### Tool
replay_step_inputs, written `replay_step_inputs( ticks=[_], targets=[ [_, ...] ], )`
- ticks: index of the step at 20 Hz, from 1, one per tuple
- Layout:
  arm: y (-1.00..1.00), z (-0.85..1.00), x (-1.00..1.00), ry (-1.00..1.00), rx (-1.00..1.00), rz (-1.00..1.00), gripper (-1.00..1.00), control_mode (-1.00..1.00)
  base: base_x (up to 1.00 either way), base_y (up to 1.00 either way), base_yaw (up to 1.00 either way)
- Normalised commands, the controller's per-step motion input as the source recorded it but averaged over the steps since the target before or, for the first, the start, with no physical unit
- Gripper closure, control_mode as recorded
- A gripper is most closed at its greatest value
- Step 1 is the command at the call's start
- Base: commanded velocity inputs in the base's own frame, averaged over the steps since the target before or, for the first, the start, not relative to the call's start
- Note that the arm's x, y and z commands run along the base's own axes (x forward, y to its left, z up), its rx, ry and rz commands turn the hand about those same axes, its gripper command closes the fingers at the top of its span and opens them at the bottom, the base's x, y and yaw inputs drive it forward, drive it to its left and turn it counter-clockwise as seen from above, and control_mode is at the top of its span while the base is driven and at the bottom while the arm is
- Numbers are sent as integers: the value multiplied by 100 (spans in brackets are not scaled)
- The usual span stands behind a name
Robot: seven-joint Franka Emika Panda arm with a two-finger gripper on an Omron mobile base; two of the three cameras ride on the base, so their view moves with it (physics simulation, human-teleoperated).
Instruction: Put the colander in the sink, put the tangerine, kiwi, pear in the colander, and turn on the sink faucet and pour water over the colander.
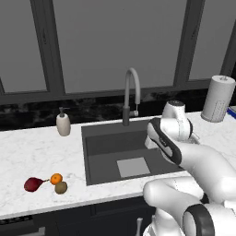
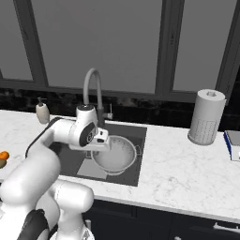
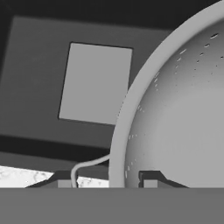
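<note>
My gripper is shut on the left rim of the colander, a silver perforated bowl held over the right half of the dark sink. In the hand view the rim of the colander runs between the two fingertips of my gripper, and the sink's pale panel lies below. The dark red pear, orange tangerine and olive kiwi lie together on the counter left of the sink. The faucet arches over the basin's back edge, with no water running.
A beige soap dispenser stands left of the faucet. A paper towel roll stands on the right counter, with a blue flat object beyond it. Dark windows rise behind the marble counter.
</note>
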Motion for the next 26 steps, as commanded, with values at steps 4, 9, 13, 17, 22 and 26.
replay_step_inputs(
  ticks=[4, 9, 13, 17, 22, 26],
  targets=[
    [100, 0, 18, 0, -4, 0, 100, -100, 0, 0, 0],
    [85, 0, 32, 0, 0, 0, 100, -100, 0, 0, 0],
    [56, 1, 41, 2, 0, 0, 100, -100, 0, 0, 0],
    [32, -2, 25, 12, 0, 0, 100, -100, 0, 0, 0],
    [20, -10, 26, 17, 0, 0, 100, -100, 0, 0, 0],
    [6, -32, 34, 5, 0, 0, 100, -100, 0, 0, 0]
  ],
)
